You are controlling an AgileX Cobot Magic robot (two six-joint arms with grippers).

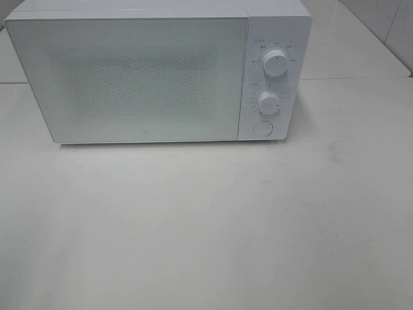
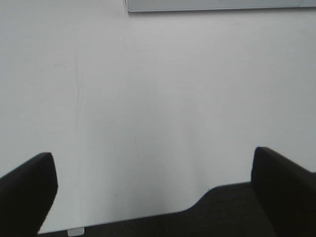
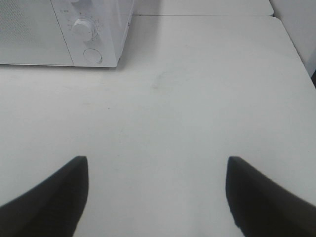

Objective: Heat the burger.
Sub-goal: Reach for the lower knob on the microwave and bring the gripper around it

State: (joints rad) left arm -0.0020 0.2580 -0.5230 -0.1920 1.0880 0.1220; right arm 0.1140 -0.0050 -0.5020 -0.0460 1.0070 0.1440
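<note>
Gaping left pincer [image 2: 155, 190] (table [image 2: 148, 98] edge)

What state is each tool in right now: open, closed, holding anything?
Left tool: open, nothing between its fingers.
Right tool: open, nothing between its fingers.

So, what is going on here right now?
Nothing is being handled at this moment. The white microwave stands closed on the table. The left hand and the right hand are both open and empty, over bare table in front of the microwave. No burger shows in any view, so the heating has not visibly begun.
</note>
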